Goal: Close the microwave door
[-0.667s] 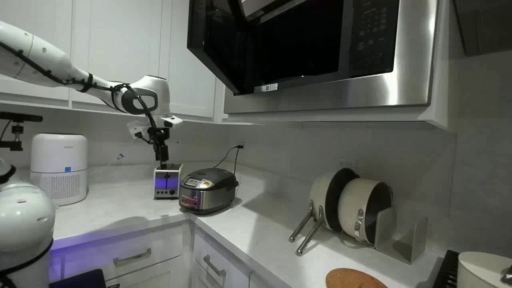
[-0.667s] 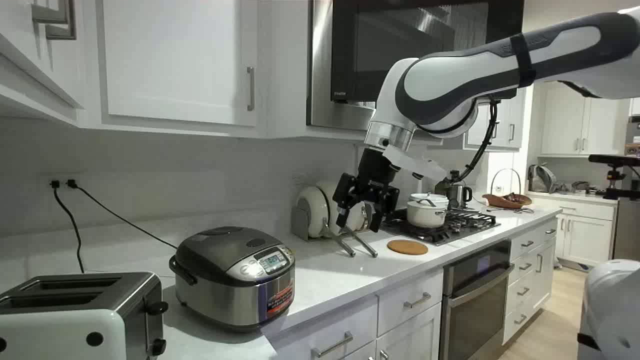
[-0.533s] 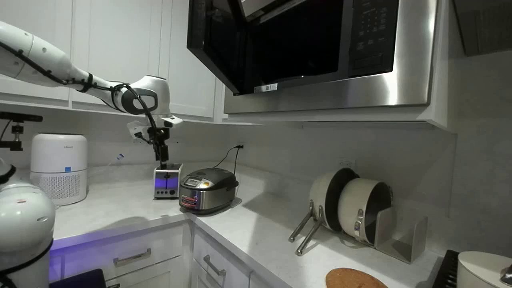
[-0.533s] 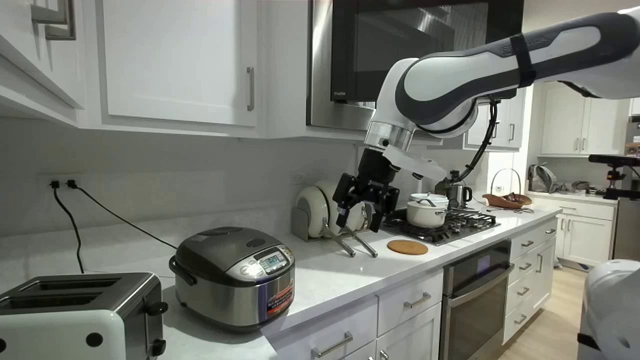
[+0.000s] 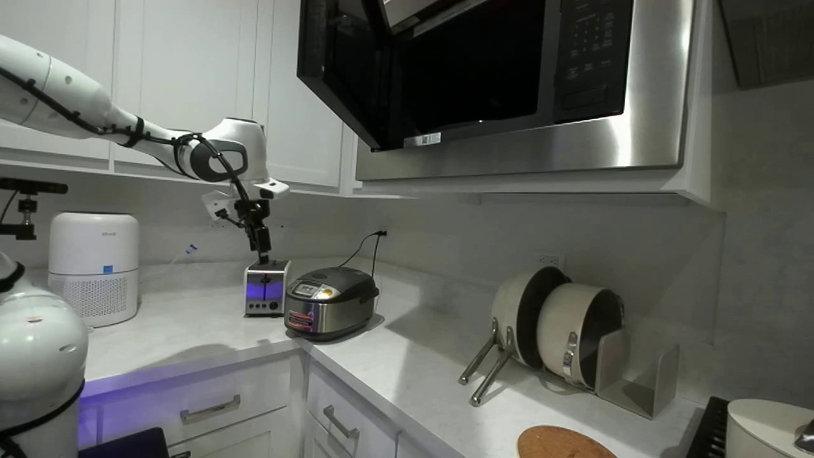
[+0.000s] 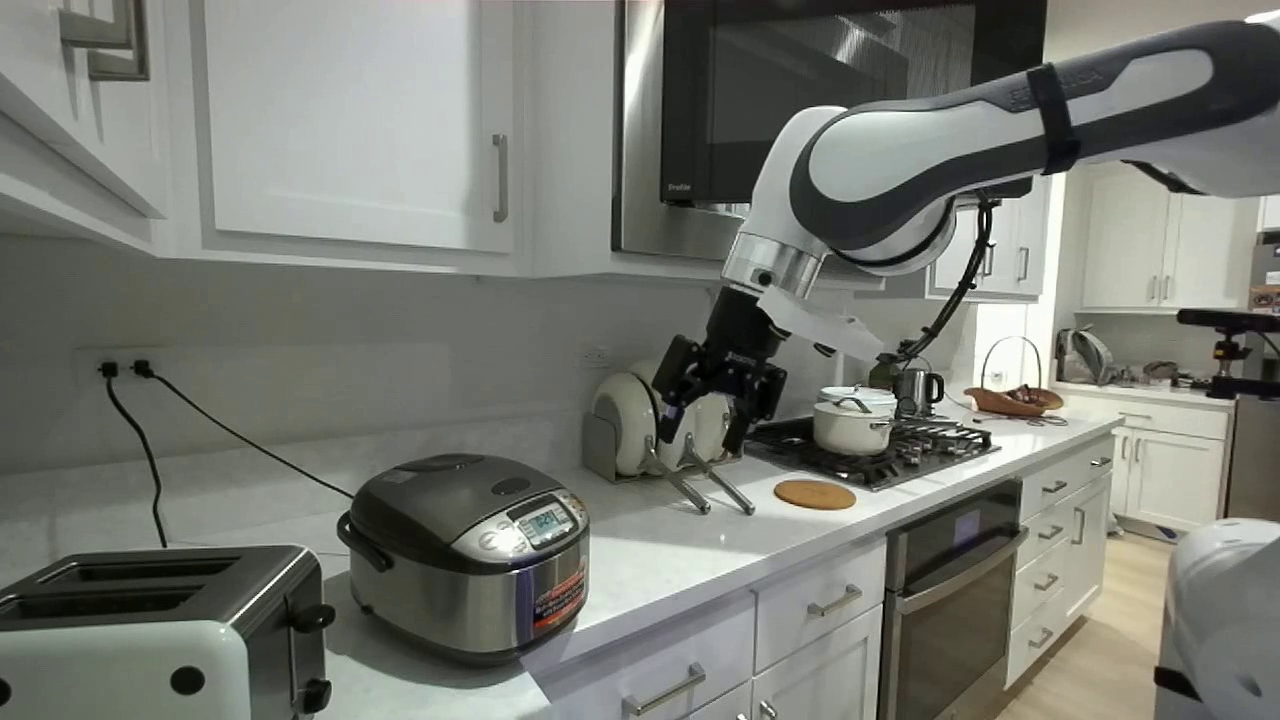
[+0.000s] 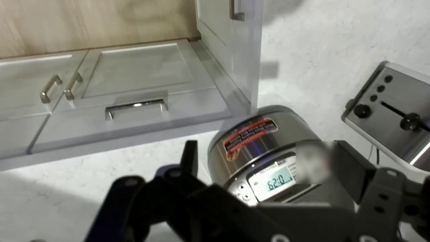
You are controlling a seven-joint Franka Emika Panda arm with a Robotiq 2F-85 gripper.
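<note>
Microwave door, dark glossy glass panel, open on big stainless-steel microwave, high above white counter. Black two-fingered gripper released, spread wide. Exterior view, not wrist view, shows black cavity.

White cabinets — pale counter, grey wall — tan floor.

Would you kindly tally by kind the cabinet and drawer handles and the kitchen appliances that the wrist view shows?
Cabinet and drawer handles: 4 (one cut off by the top edge)
Rice cooker: 1
Toaster: 1 (cut off by the right edge)
Total: 6
</note>
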